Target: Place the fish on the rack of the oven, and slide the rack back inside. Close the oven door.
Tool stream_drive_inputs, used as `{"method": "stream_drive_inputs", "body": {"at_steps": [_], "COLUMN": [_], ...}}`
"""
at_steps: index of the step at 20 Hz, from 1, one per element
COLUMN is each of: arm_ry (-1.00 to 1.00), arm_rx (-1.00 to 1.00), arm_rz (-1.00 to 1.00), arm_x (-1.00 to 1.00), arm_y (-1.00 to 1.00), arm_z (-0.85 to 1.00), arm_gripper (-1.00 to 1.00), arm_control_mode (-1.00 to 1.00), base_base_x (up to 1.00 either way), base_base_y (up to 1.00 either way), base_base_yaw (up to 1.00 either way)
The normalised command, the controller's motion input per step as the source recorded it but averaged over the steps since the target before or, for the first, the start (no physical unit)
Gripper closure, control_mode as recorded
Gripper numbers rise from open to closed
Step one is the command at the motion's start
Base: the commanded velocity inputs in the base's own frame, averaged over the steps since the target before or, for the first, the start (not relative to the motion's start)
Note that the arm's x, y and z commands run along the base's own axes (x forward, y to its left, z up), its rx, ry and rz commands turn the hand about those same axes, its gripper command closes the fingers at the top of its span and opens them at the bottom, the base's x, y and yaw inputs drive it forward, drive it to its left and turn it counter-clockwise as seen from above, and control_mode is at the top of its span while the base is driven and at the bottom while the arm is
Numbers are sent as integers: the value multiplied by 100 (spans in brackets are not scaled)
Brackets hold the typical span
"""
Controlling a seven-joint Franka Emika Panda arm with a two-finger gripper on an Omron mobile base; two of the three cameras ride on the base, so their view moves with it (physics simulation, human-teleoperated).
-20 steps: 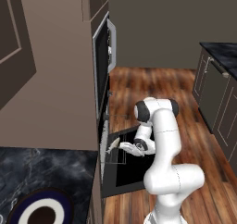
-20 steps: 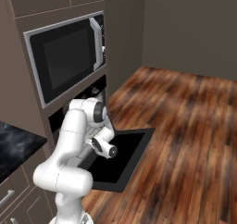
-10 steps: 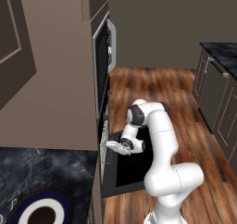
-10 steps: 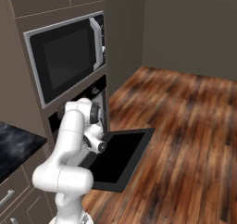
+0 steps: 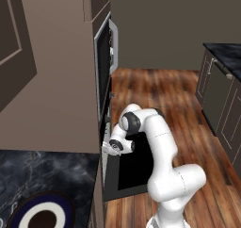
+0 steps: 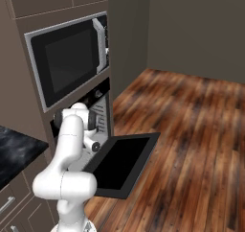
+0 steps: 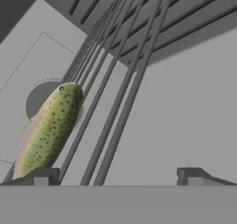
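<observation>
Ahead of the tool (image 7: 118, 176), whose jaws stand wide apart and hold nothing, the fish (image 7: 48, 130) lies on the rack (image 7: 121, 82), just beyond the left fingertip. Rack bars run forward into the oven (image 6: 98, 109). Behind the tool, the oven door (image 6: 120, 162) hangs open and level, with bare floor (image 6: 191, 130) beyond its outer edge.

I see a speckled, matt-skinned fish (image 7: 48, 128) on thin metal rack (image 7: 121, 86) bars; the oven door (image 6: 120, 162) glass is glossy black.
</observation>
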Motion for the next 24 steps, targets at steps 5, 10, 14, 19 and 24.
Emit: {"method": "stream_drive_inputs", "body": {"at_steps": [5,10,14,19,24], "arm_ry": [-6,-10,-2,20,19], "arm_rx": [0,0,0,-4,-4], "arm_rz": [0,0,0,0,0], "arm_x": [1,-14,-29,-18,-15], "arm_y": [2,-13,-15,-53,-77], "arm_z": [26,75,38,28,54], "arm_gripper": [-100,-100,-100,-100,-100], "arm_control_mode": [-100,-100,-100,-100,-100], "base_base_x": [0,0,0,0,0], "base_base_y": [0,0,0,0,0], "base_base_yaw": [0,0,0,0,0]}}
